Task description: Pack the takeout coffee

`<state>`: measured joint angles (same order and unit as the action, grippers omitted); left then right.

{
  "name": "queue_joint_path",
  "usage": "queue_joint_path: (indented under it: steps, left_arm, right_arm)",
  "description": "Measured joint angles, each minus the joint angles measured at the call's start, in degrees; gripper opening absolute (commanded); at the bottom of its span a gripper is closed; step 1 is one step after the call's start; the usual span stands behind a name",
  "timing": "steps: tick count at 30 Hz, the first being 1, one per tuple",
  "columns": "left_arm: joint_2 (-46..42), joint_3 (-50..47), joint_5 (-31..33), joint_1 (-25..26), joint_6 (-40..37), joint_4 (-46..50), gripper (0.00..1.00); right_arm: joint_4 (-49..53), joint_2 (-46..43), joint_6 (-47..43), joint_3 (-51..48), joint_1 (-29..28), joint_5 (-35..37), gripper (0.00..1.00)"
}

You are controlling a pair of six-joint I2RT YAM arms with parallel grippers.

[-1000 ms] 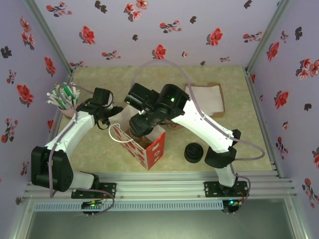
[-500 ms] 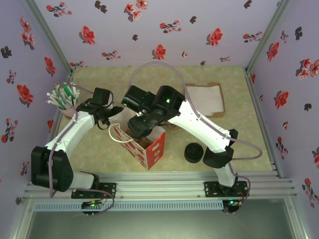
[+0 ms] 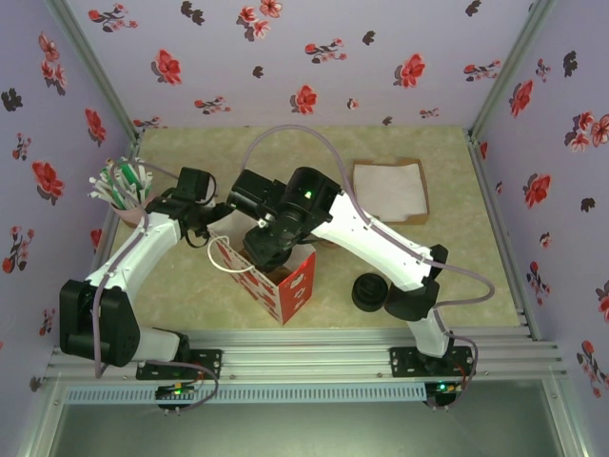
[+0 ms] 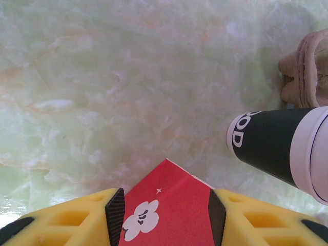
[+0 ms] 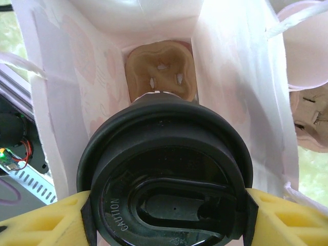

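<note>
Nothing is pinched between the jaws of your left gripper (image 4: 164,215). The jaws of your right gripper (image 5: 166,215) clamp the lidded takeout coffee (image 5: 164,154) over the open bag. Lowering it onto the pulp carrier (image 5: 161,72) inside looks like what is left.

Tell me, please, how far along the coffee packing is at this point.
Done: the takeout coffee is lidded, and a cardboard carrier lies at the bottom of the paper bag. In hand: the left gripper is empty, while the right gripper holds the coffee over the opening. Remaining: lower it in and release.
</note>
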<state>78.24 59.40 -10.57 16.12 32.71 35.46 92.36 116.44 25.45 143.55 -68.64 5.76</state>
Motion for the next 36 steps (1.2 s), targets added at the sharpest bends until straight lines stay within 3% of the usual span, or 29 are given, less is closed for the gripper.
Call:
queue_joint_path:
  steps: [36]
  left_arm:
    - [1.0, -1.1, -1.5, 2.5, 0.0, -3.1, 0.48]
  right_arm:
    - [0.0, 0.2, 0.0, -10.6, 1.5, -3.1, 0.67]
